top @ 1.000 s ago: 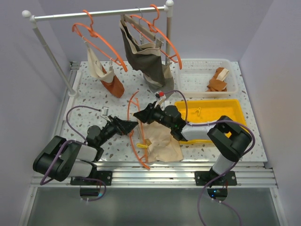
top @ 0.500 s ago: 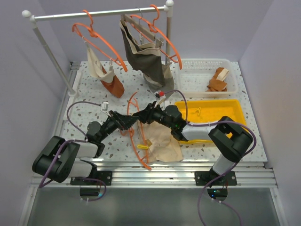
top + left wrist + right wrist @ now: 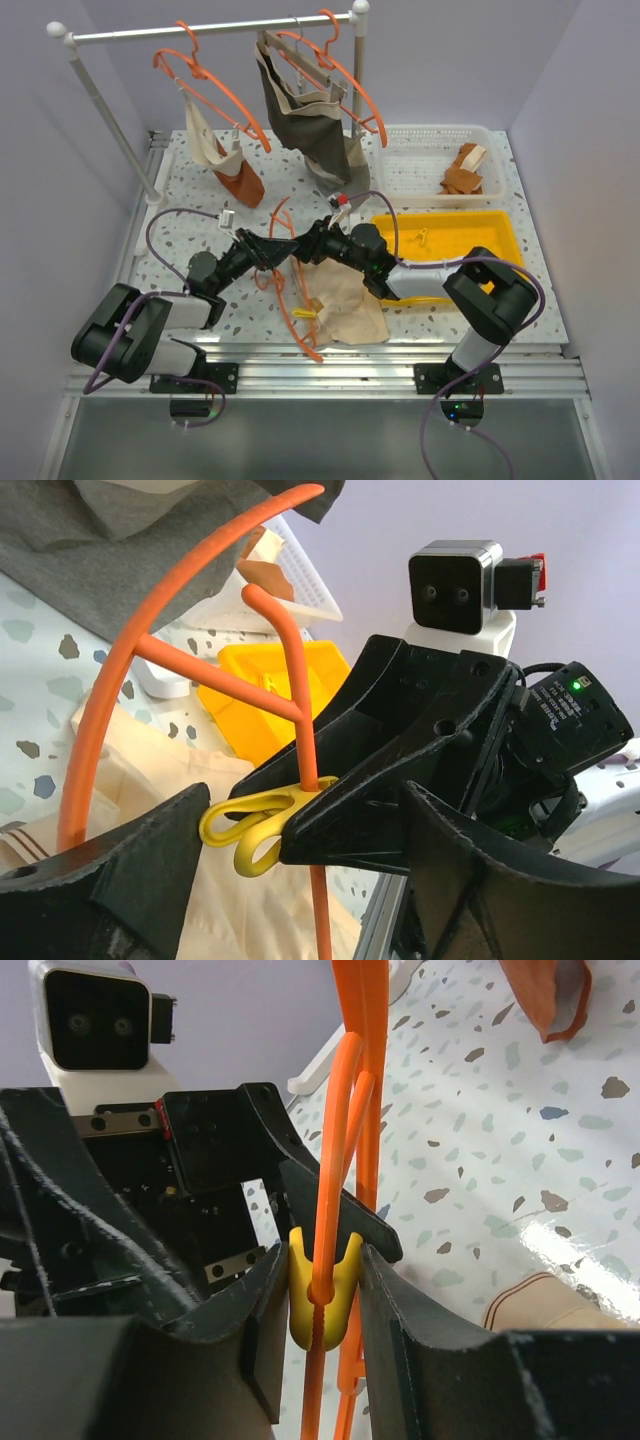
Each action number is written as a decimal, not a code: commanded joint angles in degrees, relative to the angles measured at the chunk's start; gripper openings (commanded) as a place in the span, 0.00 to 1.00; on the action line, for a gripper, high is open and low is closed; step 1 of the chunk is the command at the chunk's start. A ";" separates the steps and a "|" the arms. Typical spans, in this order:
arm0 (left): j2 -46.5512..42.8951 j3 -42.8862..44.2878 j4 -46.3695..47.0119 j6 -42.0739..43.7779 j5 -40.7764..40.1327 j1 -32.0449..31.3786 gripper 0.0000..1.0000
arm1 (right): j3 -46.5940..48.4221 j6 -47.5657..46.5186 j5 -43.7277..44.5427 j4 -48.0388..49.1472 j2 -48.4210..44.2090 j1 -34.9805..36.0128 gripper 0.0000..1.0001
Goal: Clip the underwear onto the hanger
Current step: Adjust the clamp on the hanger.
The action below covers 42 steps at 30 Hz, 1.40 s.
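jaws of the right gripper (image 3: 320, 1282) clamp the yellow clip (image 3: 322, 1322) on the hanger (image 3: 357, 1020), probably to squeeze it open, while the left gripper (image 3: 300, 860) has its own spread apart around it.

No words or numbers can be read in any view. The black box (image 3: 575, 730) seen from the left wrist has some tiny white print on it, right under a little green light (image 3: 577, 684), but it is too small and blurry to make out.
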 commanded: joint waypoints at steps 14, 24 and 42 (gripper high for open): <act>-1.31 -2.59 33.06 -1.40 3.61 -0.27 0.48 | 0.78 0.82 1.72 2.53 -0.40 0.02 0.25; -2.45 -4.00 33.06 -1.05 3.52 -0.19 0.27 | -0.62 0.56 2.34 2.88 -2.16 -0.07 0.25; -0.96 -2.59 33.06 -2.63 3.87 -0.19 0.28 | -3.52 -1.03 -0.83 8.42 -3.56 -0.16 0.54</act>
